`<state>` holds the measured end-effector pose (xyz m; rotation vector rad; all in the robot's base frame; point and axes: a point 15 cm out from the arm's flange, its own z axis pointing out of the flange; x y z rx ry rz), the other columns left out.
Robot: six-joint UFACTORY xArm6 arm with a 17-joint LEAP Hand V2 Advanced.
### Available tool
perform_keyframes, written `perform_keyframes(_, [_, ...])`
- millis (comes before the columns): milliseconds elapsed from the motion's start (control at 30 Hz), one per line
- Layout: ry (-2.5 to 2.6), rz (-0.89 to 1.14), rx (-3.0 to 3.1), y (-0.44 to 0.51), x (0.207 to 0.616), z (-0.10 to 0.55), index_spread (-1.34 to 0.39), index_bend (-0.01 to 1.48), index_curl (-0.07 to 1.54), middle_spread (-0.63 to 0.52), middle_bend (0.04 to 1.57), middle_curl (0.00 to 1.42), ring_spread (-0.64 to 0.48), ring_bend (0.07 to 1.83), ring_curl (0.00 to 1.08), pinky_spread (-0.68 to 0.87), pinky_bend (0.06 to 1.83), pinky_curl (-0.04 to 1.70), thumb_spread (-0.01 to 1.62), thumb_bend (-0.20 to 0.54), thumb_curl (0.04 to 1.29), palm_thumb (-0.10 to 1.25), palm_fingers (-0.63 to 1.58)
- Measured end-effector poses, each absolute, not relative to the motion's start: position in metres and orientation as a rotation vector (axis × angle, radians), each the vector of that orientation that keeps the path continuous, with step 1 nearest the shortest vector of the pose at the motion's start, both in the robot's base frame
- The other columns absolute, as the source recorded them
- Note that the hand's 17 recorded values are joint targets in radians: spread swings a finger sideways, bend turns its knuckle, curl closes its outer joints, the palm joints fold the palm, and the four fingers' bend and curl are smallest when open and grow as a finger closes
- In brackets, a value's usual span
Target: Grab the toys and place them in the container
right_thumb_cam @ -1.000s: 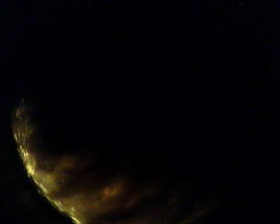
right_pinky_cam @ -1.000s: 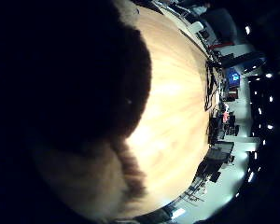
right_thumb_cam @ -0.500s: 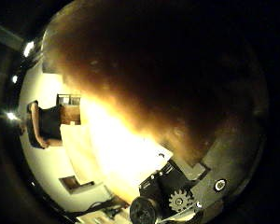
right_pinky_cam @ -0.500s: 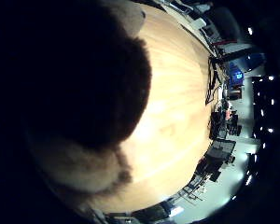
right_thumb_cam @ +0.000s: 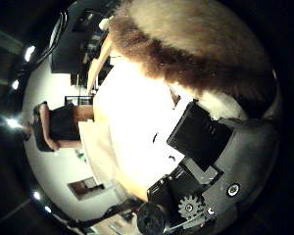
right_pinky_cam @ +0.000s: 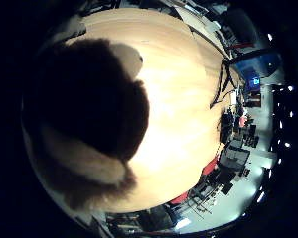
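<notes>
in the little finger side palm view a plush toy (right_pinky_cam: pixel 84 124) fills much of the picture, so it sits close to the palm. it is dark brown fur with lighter tan fur along one edge and a pale cream patch at another; what animal it is cannot be told from here. beyond it spreads a light wooden table (right_pinky_cam: pixel 184 99), and past the table's far edge lies a dim room with dark equipment and small lights. no container shows in this view.

in the thumb side palm view the same toy appears as tan and brown fur with a white patch, pressed right beside the hand (right_thumb_cam: pixel 201 166), whose black and grey parts and a small gear reach in from the edge. the bright table top runs beneath them. a person stands well off in the room, away from the task's things.

whether the fingers are curled round the toy cannot be told: only the hand's body shows against the fur, and no fingertip is seen closing on it. whether the toy rests on the table or is carried over it is also unclear.

as a judgement, the task is at an early stage: one toy is at the palm, no container is in sight, and the placing is not yet done. other toys, if any, are not visible.
</notes>
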<state>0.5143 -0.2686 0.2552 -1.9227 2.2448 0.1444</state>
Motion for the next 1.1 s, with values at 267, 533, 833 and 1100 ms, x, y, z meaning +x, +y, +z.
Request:
perform_keyframes(267, [2.202, 0.134, -1.948, -0.249, 0.495, 0.311, -0.53, 0.46, 0.65, -0.22, 1.26, 0.62, -0.22, 1.41, 0.52, -0.31, 1.31, 0.5, 1.15, -0.013, 0.28, 0.88, 1.24])
perform_keyframes(533, [2.104, 0.133, -1.973, -0.207, 0.477, 0.374, -0.54, 0.43, 0.68, -0.22, 1.27, 0.6, -0.22, 1.41, 0.52, -0.3, 1.31, 0.52, 1.16, -0.012, 0.28, 0.89, 1.23])
perform_keyframes(833, [1.948, 0.07, -2.071, -0.134, 0.458, 0.445, -0.55, 0.39, 0.72, -0.22, 1.28, 0.59, -0.22, 1.42, 0.52, -0.3, 1.3, 0.54, 1.16, -0.013, 0.28, 0.9, 1.23])
perform_keyframes(1100, [1.805, 0.045, -2.152, -0.056, 0.44, 0.491, -0.56, 0.36, 0.74, -0.22, 1.28, 0.58, -0.22, 1.42, 0.52, -0.31, 1.3, 0.55, 1.16, -0.014, 0.28, 0.9, 1.23])
